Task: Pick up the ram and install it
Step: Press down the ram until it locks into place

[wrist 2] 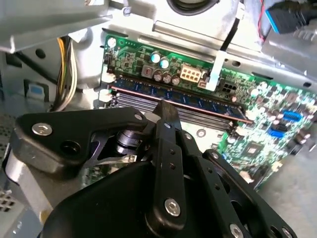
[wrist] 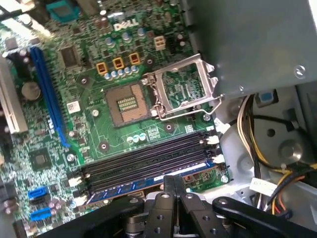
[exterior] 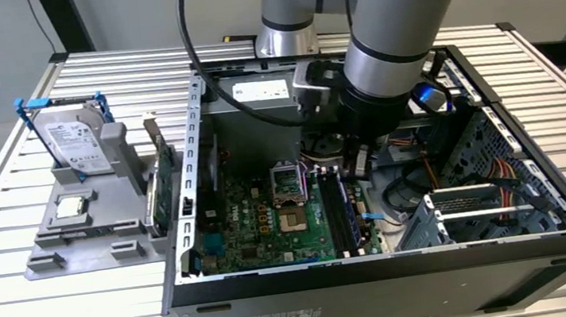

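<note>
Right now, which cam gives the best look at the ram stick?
The second wrist view: the ram runs lengthwise with its chips showing, standing in a motherboard slot just beyond the hand. The first wrist view catches a blue edge. In the exterior view the arm leaves most of that slot area in sight.

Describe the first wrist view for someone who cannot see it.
A black robot gripper sits over a long, bluish-dark ram stick standing in the outermost of four black memory slots on a green motherboard. Beyond the slots lies an open, empty processor socket.
</note>
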{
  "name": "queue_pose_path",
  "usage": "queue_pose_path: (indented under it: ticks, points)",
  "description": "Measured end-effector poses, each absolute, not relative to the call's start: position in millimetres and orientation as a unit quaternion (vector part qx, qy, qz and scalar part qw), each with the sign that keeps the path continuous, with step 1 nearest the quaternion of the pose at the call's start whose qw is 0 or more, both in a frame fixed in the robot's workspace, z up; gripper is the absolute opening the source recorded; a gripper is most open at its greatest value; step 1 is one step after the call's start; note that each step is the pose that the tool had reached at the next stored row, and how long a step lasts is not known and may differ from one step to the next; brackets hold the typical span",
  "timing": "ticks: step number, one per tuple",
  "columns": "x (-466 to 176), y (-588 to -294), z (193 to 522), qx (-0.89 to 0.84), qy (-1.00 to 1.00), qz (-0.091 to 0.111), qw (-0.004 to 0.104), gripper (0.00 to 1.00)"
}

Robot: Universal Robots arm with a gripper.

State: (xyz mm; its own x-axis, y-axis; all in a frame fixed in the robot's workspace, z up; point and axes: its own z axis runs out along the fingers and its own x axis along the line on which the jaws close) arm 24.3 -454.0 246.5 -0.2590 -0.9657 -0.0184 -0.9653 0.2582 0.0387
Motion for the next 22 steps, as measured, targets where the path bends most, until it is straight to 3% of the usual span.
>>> queue_pose_path:
  ticks: [22]
  points:
    - [29.5,-455.5,246.4,0.696,-0.717,-0.021,0.007,0.00]
